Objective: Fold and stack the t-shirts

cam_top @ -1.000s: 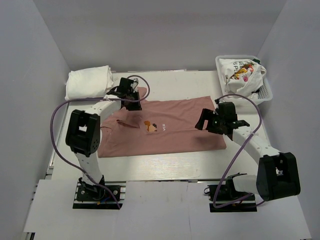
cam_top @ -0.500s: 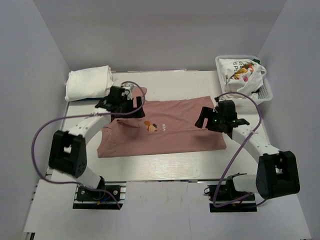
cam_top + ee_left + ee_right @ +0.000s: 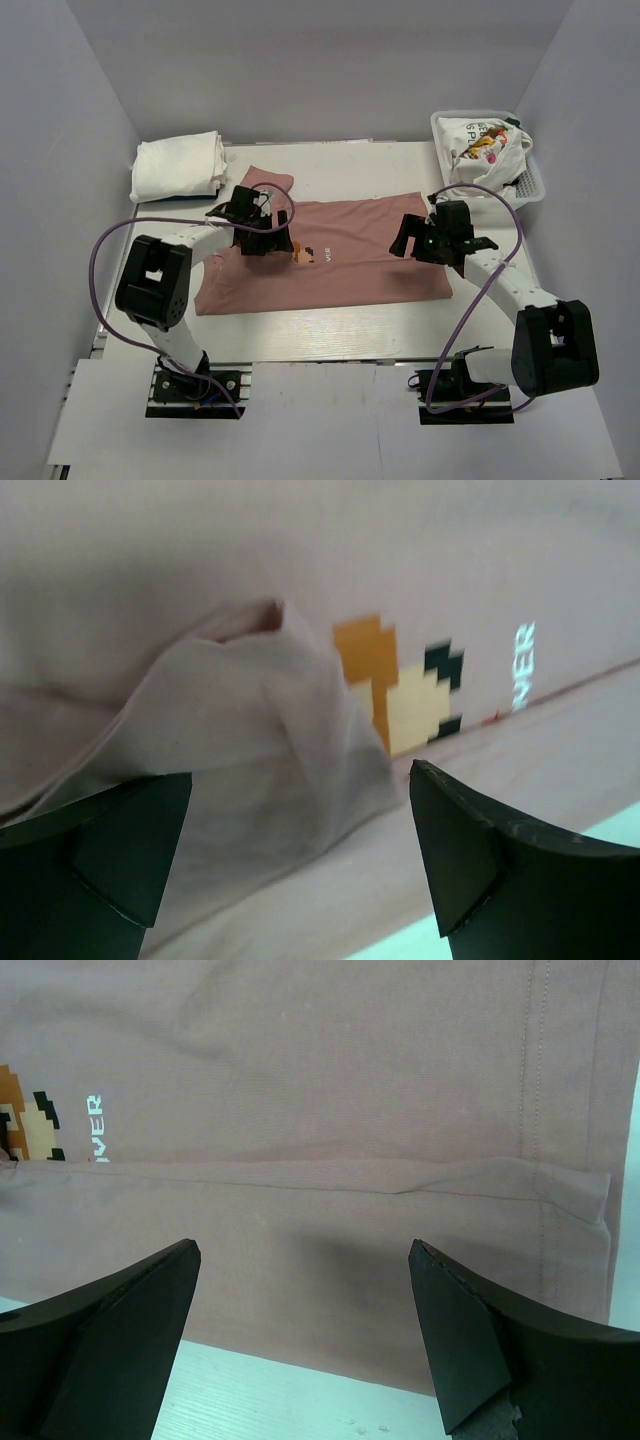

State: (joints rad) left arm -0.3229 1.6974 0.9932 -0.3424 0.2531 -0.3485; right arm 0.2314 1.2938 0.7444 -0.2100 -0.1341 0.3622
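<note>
The dusty-pink t-shirt (image 3: pixel 350 262) lies flat across the middle of the table, folded lengthwise, its pixel figure (image 3: pixel 302 256) facing up. My left gripper (image 3: pixel 262 238) hovers open just left of the print. In the left wrist view a loose pink flap (image 3: pixel 250 760) lies rumpled between its fingers (image 3: pixel 130 830), beside the pixel figure (image 3: pixel 395 685). My right gripper (image 3: pixel 420 238) stands open over the shirt's right part. The right wrist view shows the fold line (image 3: pixel 350 1166) and the shirt's near hem (image 3: pixel 330 1345) between the open right gripper (image 3: pixel 305 1250).
Folded white t-shirts (image 3: pixel 178 165) are stacked at the back left. At the back right stands a white mesh basket (image 3: pixel 532 188) holding a white t-shirt with colourful print (image 3: pixel 480 140). Grey walls close in both sides.
My left gripper has opened, let go of the pink cloth and moved nearer over the shirt. The right arm has barely shifted.
</note>
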